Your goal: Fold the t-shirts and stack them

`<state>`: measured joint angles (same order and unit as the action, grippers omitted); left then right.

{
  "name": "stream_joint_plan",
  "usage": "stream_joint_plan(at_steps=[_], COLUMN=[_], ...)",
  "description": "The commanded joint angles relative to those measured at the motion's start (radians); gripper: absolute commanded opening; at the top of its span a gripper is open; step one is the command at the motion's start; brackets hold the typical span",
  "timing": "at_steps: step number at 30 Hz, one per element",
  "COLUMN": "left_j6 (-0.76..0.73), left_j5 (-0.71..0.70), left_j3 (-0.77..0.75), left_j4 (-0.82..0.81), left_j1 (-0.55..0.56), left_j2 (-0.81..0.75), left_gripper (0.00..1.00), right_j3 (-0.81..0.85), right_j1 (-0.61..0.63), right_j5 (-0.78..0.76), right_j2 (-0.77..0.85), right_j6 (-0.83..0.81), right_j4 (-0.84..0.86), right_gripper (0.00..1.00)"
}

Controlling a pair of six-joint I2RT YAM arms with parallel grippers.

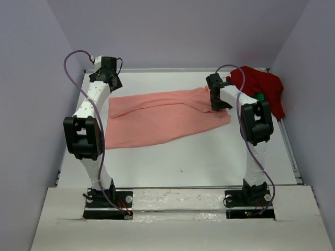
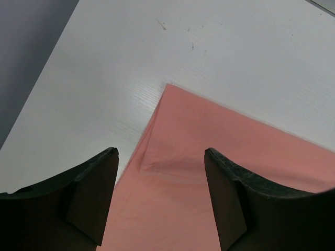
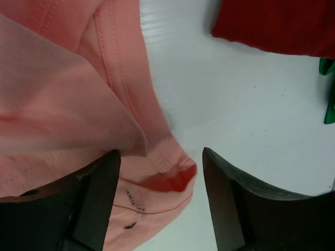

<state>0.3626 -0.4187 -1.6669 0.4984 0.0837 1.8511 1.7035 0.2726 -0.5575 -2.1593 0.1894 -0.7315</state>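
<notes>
A salmon-pink t-shirt (image 1: 162,117) lies spread across the middle of the white table. My left gripper (image 2: 161,157) is open above its far left corner (image 2: 220,157), the cloth well below the fingers. My right gripper (image 3: 159,157) is open over the shirt's far right edge, where a hemmed fold and neck opening (image 3: 172,180) show. A dark red t-shirt (image 1: 259,86) lies bunched at the far right corner; it also shows in the right wrist view (image 3: 277,23). A bit of bright green cloth (image 3: 328,86) peeks beside it.
The white table (image 1: 199,157) is walled by purple panels on the left, back and right. The left arm (image 1: 86,130) and right arm (image 1: 256,125) stand over the table's sides. A raised white ledge runs along the near edge.
</notes>
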Motion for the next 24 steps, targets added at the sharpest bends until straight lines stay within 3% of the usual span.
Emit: stream_joint_plan(at_steps=[1, 2, 5, 8, 12, 16, 19, 22, 23, 24], left_j6=[-0.013, -0.011, -0.004, 0.002, -0.004, -0.014, -0.019, -0.024, -0.025, -0.025], left_j5=[0.009, 0.005, -0.028, -0.028, -0.058, -0.104, -0.115, -0.105, -0.092, -0.083], left_j3=[0.019, 0.027, 0.045, 0.099, 0.162, 0.196, 0.257, 0.317, 0.349, 0.361], left_j4=[-0.001, -0.003, 0.003, -0.003, -0.012, 0.012, -0.001, -0.018, -0.027, -0.034], left_j1=[0.011, 0.019, 0.068, 0.120, 0.177, 0.218, 0.243, 0.260, 0.260, 0.261], left_j2=[-0.075, -0.078, -0.095, -0.145, -0.233, -0.274, -0.318, -0.340, -0.346, -0.349], left_gripper=[0.77, 0.77, 0.77, 0.77, 0.78, 0.77, 0.76, 0.73, 0.70, 0.67], right_j3=[-0.021, -0.016, 0.008, -0.056, -0.214, -0.333, -0.396, -0.459, -0.473, -0.487], right_j1=[-0.009, -0.009, -0.009, -0.009, -0.009, 0.005, 0.014, 0.014, 0.014, 0.014], right_j5=[-0.024, -0.028, -0.042, -0.024, 0.140, 0.205, 0.310, 0.413, 0.427, 0.429], right_j2=[0.025, 0.029, 0.068, 0.150, 0.361, 0.504, 0.584, 0.627, 0.645, 0.651], right_j6=[0.018, 0.010, -0.008, 0.004, 0.050, 0.079, 0.093, 0.104, 0.099, 0.099], right_j4=[0.007, 0.009, 0.007, 0.024, 0.104, 0.150, 0.164, 0.175, 0.173, 0.172], right_gripper=[0.75, 0.81, 0.85, 0.85, 0.84, 0.82, 0.76, 0.53, 0.15, 0.00])
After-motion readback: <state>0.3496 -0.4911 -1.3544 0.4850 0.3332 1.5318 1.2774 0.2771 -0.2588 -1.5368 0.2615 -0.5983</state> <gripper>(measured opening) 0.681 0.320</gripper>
